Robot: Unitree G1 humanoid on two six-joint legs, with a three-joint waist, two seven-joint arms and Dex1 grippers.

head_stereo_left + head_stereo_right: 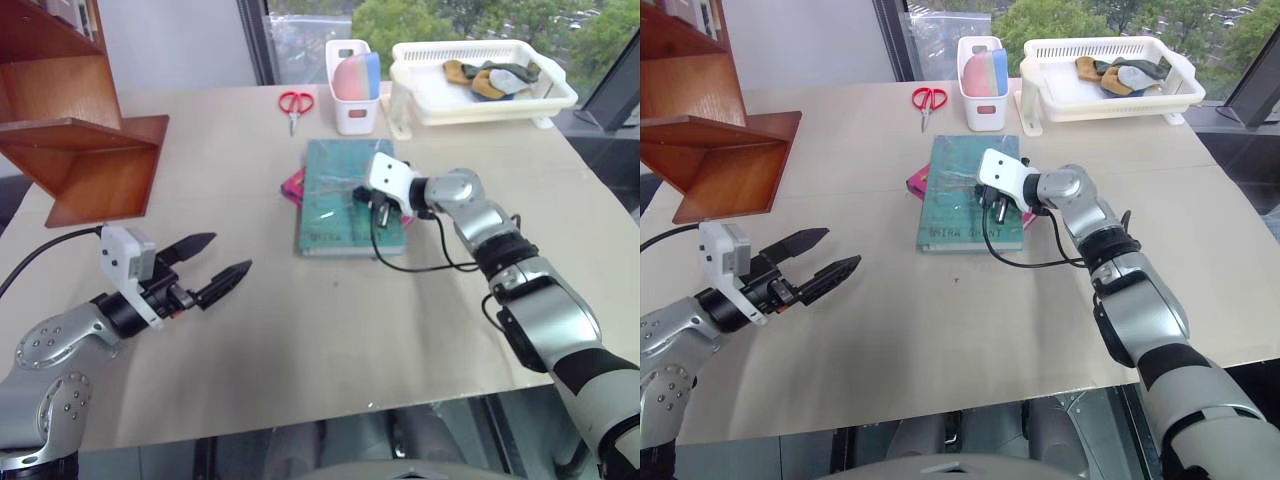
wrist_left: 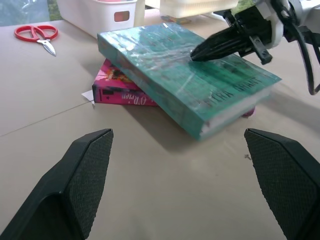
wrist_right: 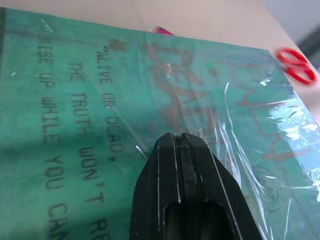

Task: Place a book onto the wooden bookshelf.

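Closed right gripper (image 1: 992,208) over the book (image 1: 335,200), atop a pink book (image 2: 117,85); left gripper (image 1: 222,267) wide open, empty.

hidden: pink book (image 2: 122,87) mostly under the book (image 2: 185,80) | cut off: wooden bookshelf (image 1: 70,120) — upper boards run past the frame edge | too small: items in the white basket (image 1: 480,95) — cannot tell what they are

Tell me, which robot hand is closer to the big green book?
The right hand. It is shut, with its fingertips over the green book's cover. The left hand is open and sits apart from the book, over the table on the side nearer the wooden bookshelf.
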